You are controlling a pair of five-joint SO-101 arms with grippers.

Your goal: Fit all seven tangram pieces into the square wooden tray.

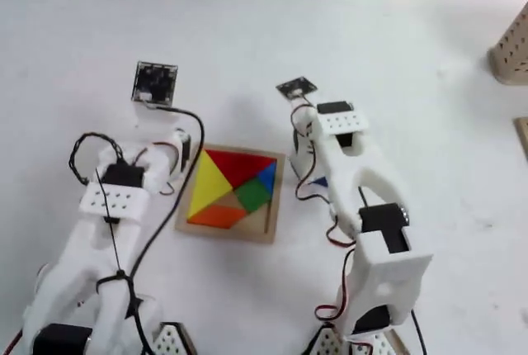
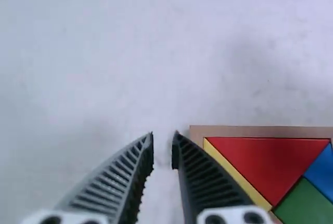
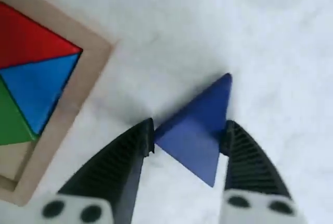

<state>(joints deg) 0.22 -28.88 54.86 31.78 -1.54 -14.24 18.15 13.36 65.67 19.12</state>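
Observation:
The square wooden tray (image 1: 279, 200) lies mid-table between the arms, holding a yellow (image 1: 206, 186), red (image 1: 239, 165), light blue (image 1: 266, 175), green (image 1: 252, 194) and orange piece (image 1: 219, 216); its near right corner shows bare wood. A dark blue triangle (image 3: 195, 125) rests on the white table just right of the tray (image 3: 78, 94). My right gripper (image 3: 188, 130) straddles it, a fingertip against each side. My left gripper (image 2: 162, 138) sits low at the tray's far left corner (image 2: 234, 128), fingers almost together with nothing between them.
Two small black boards (image 1: 154, 82) (image 1: 295, 87) lie on the table beyond the arms, with cables running to them. A perforated wooden block (image 1: 511, 49) stands at the far right edge. Open white table stretches behind the tray and to the right.

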